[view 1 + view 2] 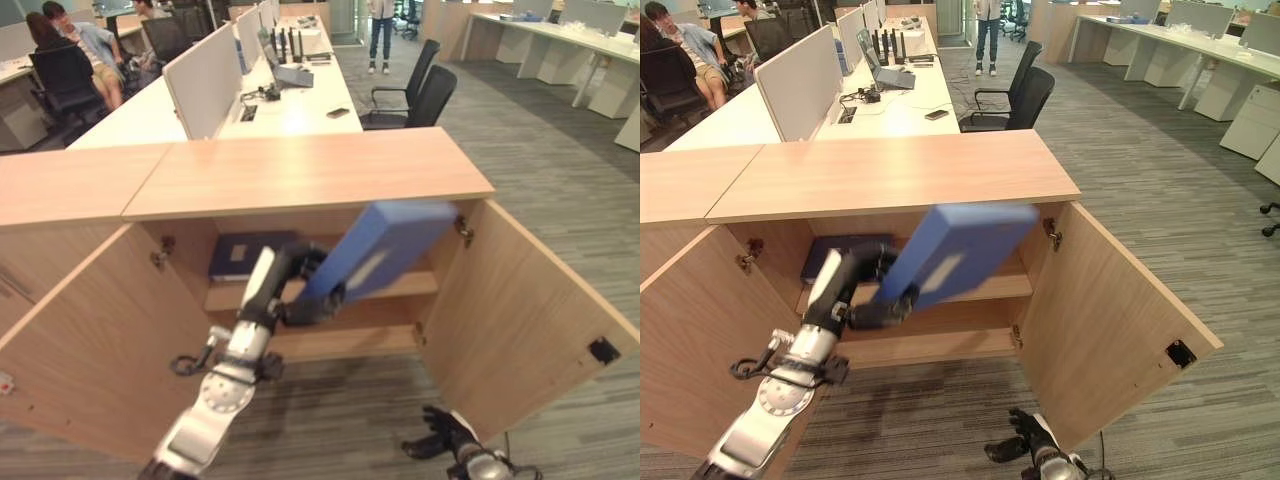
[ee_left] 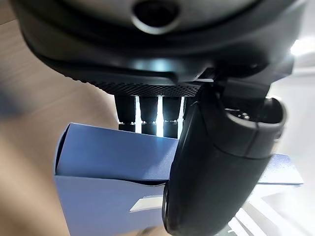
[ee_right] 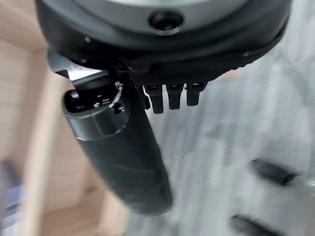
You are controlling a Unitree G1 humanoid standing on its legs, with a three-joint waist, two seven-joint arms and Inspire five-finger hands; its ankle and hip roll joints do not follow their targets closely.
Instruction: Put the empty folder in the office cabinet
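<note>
- Holding the blue folder (image 1: 380, 248) at its lower end, the left robot hand (image 1: 300, 290) has its fingers and thumb curled round it, in front of the open office cabinet (image 1: 310, 175).
- Folder state: tilted, upper end up toward the right near the cabinet's top edge, lower end down-left in the hand. It lies across the cabinet's opening, in front of the shelf (image 1: 400, 285); whether any part is past the front plane of the cabinet I cannot tell.
- Left wrist view: thumb (image 2: 216, 167) lies across the folder's face, fingers (image 2: 147, 110) reach behind its top edge. A pale label (image 2: 147, 202) shows on the folder's broad face.
- Cabinet: light wood, both doors swung wide open. Left door (image 1: 90, 340) and right door (image 1: 520, 320) flank the opening. A dark blue folder (image 1: 245, 255) lies flat on the shelf at the left side, behind the left arm.
- Right robot hand (image 1: 445, 435): low, over the grey carpet floor (image 1: 350, 420), in front of the right door and well apart from the folder. Fingers spread and relaxed, holding nothing; right wrist view shows short straight fingers (image 3: 170, 96) and the thumb (image 3: 123, 152) with carpet beyond.
- Background: a long white table (image 1: 290, 105) behind the cabinet with dividers, black office chairs (image 1: 415, 90) beside it, seated people (image 1: 75, 50) at far left, one person standing (image 1: 381, 35) at the far end.
</note>
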